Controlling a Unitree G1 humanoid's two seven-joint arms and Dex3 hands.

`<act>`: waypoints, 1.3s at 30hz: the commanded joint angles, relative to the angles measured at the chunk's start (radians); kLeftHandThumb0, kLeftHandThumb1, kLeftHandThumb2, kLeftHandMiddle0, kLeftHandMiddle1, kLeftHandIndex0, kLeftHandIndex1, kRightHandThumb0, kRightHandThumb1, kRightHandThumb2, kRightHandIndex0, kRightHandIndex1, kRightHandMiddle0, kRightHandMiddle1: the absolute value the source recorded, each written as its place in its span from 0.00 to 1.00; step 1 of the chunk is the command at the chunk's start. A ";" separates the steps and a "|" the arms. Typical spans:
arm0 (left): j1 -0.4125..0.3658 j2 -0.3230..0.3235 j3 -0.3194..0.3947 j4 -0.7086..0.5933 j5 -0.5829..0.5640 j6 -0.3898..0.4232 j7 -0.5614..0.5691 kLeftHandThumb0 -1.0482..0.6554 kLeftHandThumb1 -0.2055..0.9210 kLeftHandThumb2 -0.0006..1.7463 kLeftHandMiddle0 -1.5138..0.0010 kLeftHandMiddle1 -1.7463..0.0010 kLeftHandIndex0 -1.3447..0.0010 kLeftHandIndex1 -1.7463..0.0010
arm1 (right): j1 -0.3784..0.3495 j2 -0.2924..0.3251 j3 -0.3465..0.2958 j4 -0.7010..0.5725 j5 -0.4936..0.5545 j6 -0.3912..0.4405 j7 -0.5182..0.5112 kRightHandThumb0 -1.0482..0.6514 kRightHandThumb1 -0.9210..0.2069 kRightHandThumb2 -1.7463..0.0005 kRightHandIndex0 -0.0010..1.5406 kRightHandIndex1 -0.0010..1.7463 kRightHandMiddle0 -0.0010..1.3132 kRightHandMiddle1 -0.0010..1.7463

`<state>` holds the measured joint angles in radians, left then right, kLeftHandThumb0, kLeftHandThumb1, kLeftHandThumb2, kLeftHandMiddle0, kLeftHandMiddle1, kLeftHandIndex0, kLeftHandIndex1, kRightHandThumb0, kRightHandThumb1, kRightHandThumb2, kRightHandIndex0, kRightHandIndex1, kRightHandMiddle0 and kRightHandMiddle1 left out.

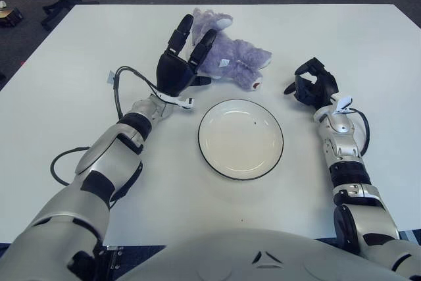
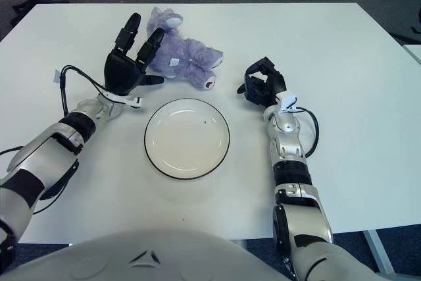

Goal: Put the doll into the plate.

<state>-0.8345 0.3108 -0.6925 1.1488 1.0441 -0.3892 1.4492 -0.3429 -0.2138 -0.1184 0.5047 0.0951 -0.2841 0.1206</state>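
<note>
Since the plate (image 1: 241, 139) sits mid-worktop w/ nothing in it, it makes the handy reference, and the white worktop (image 1: 72, 64) around it is the biggest thing in view. The plate is white w/ a dark rim, set straight in front of the robot, prob. so either arm can reach it.

The doll (image 1: 227, 58), a purple plush animal, lies on its side just beyond the plate, on the far side and a bit to the robot's left, clear of the rim. So the task isn't done yet; the doll needs lifting and bringing toward the robot over the rim.

The left hand (image 1: 179, 64) is beyond-left of the plate, fingers spread and pointing up along the doll's near-left flank, grasping nothing. That released pose reads as a pre-grasp approach; can't tell whether the fingertips touch the plush.

The right hand (image 1: 312, 83) shows right of the plate, fingers curled in, clenched around nothing, idle and apart from the doll.
</note>
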 commanded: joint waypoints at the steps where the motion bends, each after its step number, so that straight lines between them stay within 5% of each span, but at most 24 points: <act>1: 0.032 -0.023 -0.021 0.031 0.002 -0.008 0.020 0.46 0.93 0.00 0.86 1.00 0.72 0.99 | 0.028 0.004 0.009 0.044 -0.016 0.050 0.006 0.39 0.25 0.49 0.59 1.00 0.29 1.00; 24: 0.023 -0.038 -0.036 0.056 -0.018 -0.028 0.013 0.46 0.93 0.00 0.85 1.00 0.73 0.99 | 0.027 0.004 0.005 0.050 -0.014 0.050 0.016 0.39 0.25 0.49 0.59 1.00 0.28 1.00; 39: 0.015 -0.042 -0.038 0.051 -0.037 -0.037 -0.153 0.45 0.93 0.00 0.85 1.00 0.78 1.00 | 0.027 0.006 0.006 0.043 -0.016 0.055 0.018 0.39 0.24 0.50 0.59 1.00 0.28 1.00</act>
<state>-0.8551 0.2871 -0.7189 1.1874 1.0120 -0.4255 1.3284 -0.3453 -0.2143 -0.1236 0.5085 0.0956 -0.2841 0.1343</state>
